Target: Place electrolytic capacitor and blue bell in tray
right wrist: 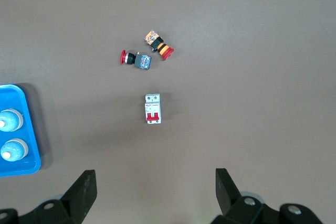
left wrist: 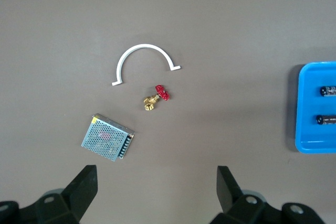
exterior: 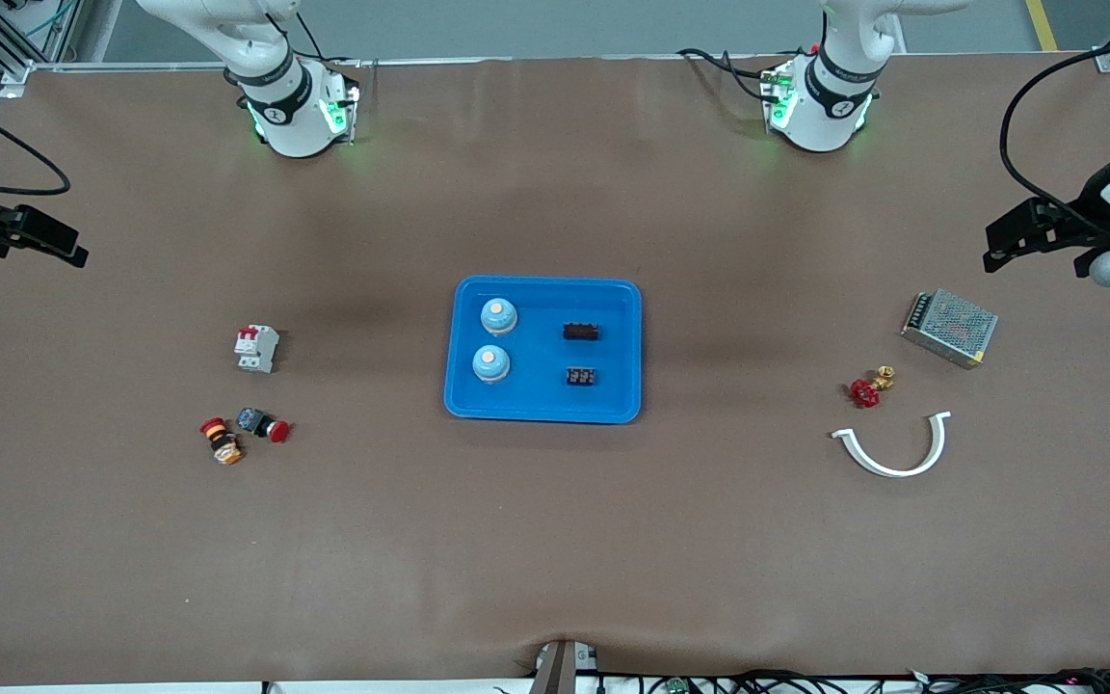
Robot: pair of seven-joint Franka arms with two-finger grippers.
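Observation:
The blue tray (exterior: 543, 414) lies at the table's middle. Two blue bells (exterior: 498, 315) (exterior: 490, 363) stand in its half toward the right arm's end. Two dark electrolytic capacitors (exterior: 580, 332) (exterior: 581, 377) lie in its half toward the left arm's end. The left wrist view shows the tray's edge (left wrist: 310, 108) with both capacitors (left wrist: 328, 91). The right wrist view shows the tray's corner (right wrist: 29, 129) with both bells (right wrist: 9, 120). My left gripper (exterior: 998, 246) (left wrist: 156, 177) hangs open and empty over the left arm's end of the table. My right gripper (exterior: 64, 246) (right wrist: 155, 178) hangs open and empty over the right arm's end.
Toward the right arm's end lie a white circuit breaker (exterior: 256, 348) and two red-capped push buttons (exterior: 263, 424) (exterior: 221, 440). Toward the left arm's end lie a metal mesh power supply (exterior: 949, 328), a red-handled brass valve (exterior: 869, 387) and a white curved clip (exterior: 895, 445).

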